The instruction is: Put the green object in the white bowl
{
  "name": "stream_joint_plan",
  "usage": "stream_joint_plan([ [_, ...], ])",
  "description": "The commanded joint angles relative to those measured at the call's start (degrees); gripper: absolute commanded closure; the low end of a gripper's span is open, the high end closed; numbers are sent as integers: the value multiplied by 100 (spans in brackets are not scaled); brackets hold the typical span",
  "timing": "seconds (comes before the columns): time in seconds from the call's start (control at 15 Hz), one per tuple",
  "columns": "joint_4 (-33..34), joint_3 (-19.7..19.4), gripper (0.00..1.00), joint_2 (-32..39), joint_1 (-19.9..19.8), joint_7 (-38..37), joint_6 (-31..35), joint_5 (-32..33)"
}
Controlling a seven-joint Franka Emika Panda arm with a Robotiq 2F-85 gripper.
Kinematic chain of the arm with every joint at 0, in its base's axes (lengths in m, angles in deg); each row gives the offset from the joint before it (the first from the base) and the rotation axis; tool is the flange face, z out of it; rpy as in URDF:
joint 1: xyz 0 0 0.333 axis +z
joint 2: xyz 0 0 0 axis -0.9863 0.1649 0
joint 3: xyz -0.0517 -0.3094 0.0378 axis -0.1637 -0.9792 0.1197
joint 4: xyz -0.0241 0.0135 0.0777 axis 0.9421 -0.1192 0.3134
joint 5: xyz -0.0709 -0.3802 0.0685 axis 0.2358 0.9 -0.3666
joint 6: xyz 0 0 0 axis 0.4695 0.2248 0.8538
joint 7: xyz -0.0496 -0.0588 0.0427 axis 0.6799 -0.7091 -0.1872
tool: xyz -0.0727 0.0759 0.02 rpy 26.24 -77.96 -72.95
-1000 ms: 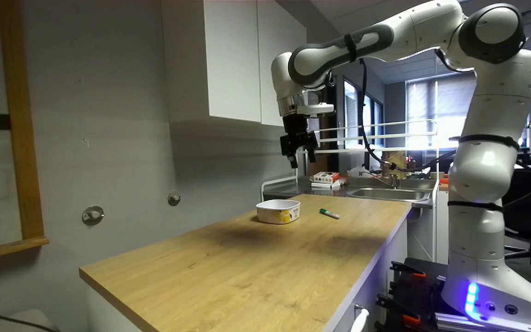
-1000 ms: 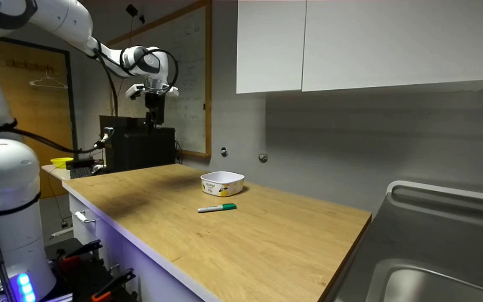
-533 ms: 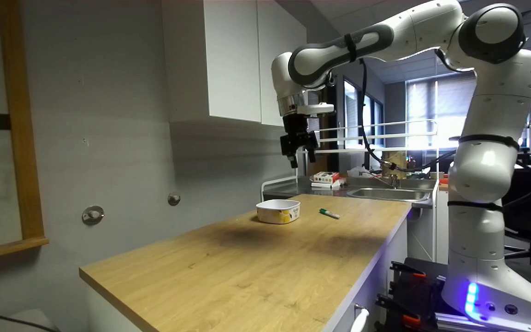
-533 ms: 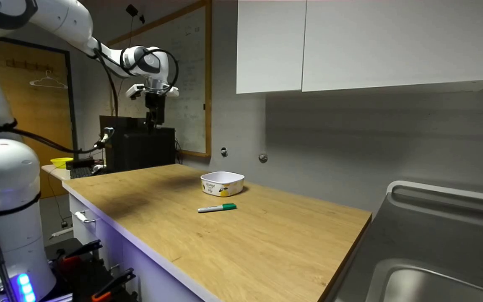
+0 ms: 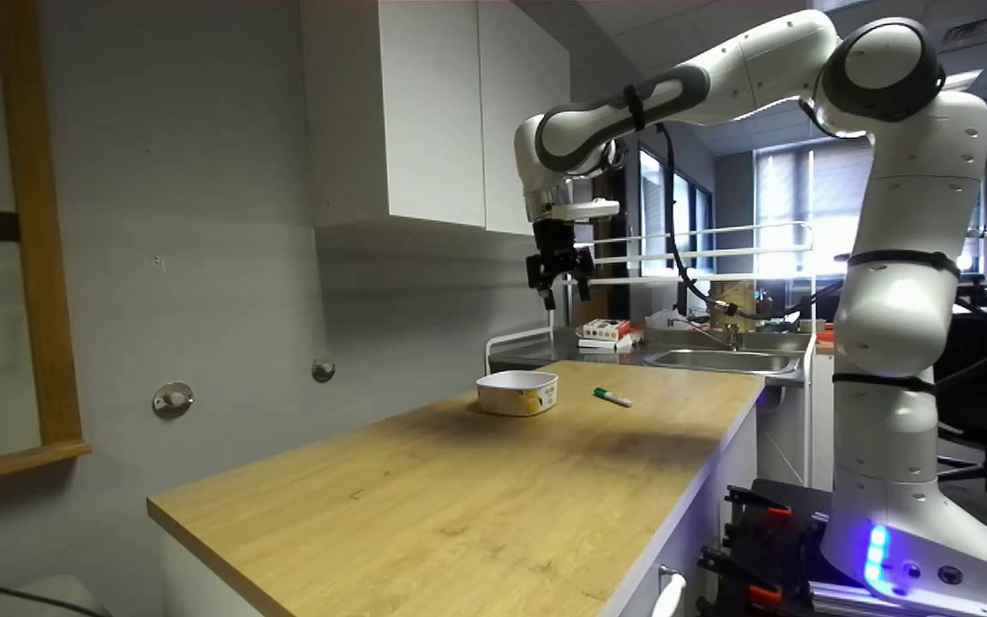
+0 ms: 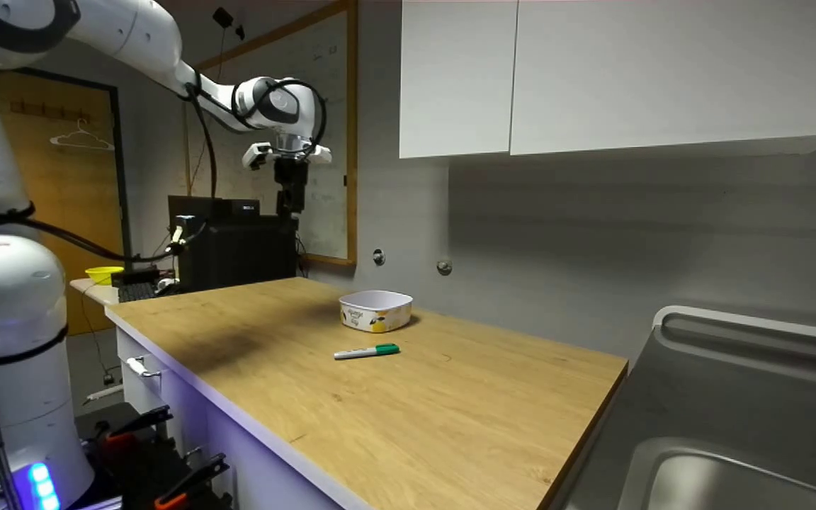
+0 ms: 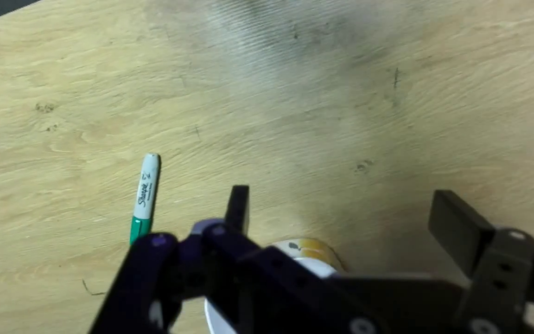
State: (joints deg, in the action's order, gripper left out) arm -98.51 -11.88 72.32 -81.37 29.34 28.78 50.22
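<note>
The green object is a marker with a green cap and pale grey body, lying flat on the wooden counter, seen in both exterior views [image 5: 612,398] [image 6: 367,351] and in the wrist view [image 7: 145,195]. The white bowl is a rounded square with a lemon print, upright beside the marker, in both exterior views [image 5: 515,397] [image 6: 375,317]. In the wrist view the bowl [image 7: 312,253] is mostly hidden behind the gripper. My gripper [image 7: 340,199] is open and empty, high above the counter, in both exterior views [image 5: 567,300] [image 6: 290,214]. The marker is left of its fingers in the wrist view.
The wooden counter [image 6: 465,397] ends beside a steel sink [image 6: 734,482]. White wall cabinets [image 5: 433,111] hang over the back side. A white rack [image 5: 699,254] and a small box [image 5: 605,330] are near the sink.
In the last half second the arm has moved; the gripper shifted rightward in the second exterior view. The marker and the bowl have not moved.
</note>
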Motion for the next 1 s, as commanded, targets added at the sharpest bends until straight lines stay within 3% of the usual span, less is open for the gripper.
stream_joint_plan([
  [0.0,391,-428,0,421,-194,217,12,-65],
  [0.53,874,-1387,0,1469,-796,704,178,-253],
  [0.87,1070,-1544,0,1908,-894,749,58,-585],
  [0.93,827,-1566,0,1760,-880,686,215,-410],
])
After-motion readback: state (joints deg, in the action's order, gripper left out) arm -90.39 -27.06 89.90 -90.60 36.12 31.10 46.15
